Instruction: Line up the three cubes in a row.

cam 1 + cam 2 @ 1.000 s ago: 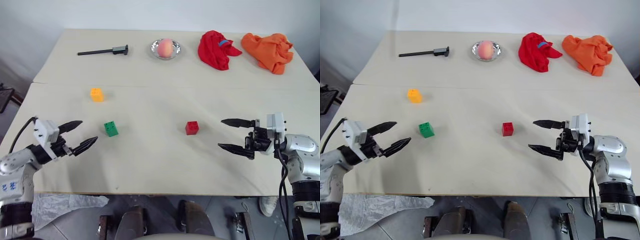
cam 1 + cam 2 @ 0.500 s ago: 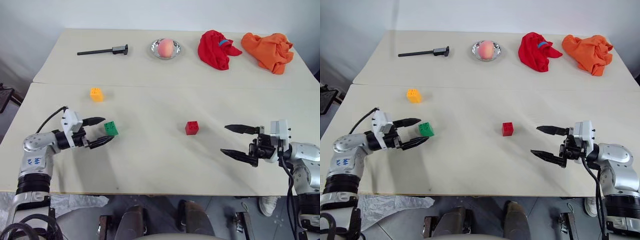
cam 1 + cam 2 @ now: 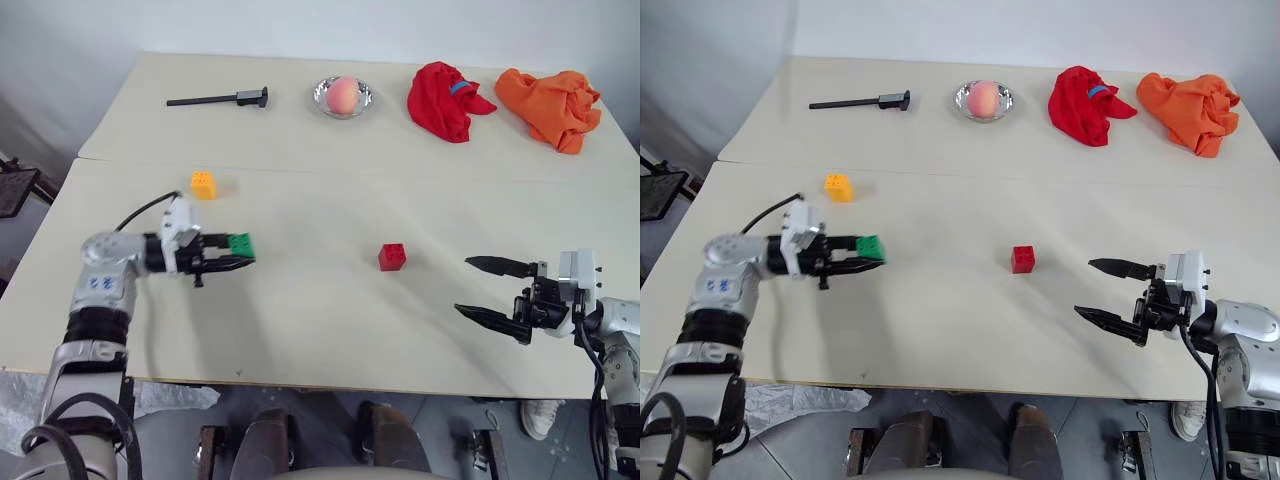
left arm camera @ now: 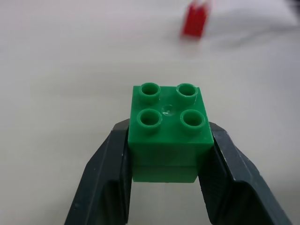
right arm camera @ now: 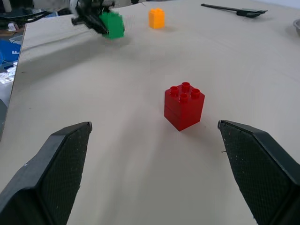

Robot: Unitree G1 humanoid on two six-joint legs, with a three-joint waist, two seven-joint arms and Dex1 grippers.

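My left gripper (image 3: 236, 254) is shut on the green cube (image 3: 241, 243), held at the left; the left wrist view shows the studded green cube (image 4: 168, 126) pinched between both fingers (image 4: 110, 173). The yellow-orange cube (image 3: 203, 184) sits on the table behind it. The red cube (image 3: 392, 256) stands near the table's middle, also the red cube (image 5: 184, 105) in the right wrist view. My right gripper (image 3: 487, 289) hangs open at the right, apart from the red cube, with nothing between its fingers.
Along the far edge lie a black tool (image 3: 220, 98), a metal dish (image 3: 322, 97) with a pink peach (image 3: 343, 94), a red cloth (image 3: 445, 98) and an orange cloth (image 3: 553, 105). The table's seam (image 3: 400, 177) runs across behind the cubes.
My left gripper swung in to the right and closed on the green cube. The right gripper drew back a little, staying open. The camera view shifted somewhat.
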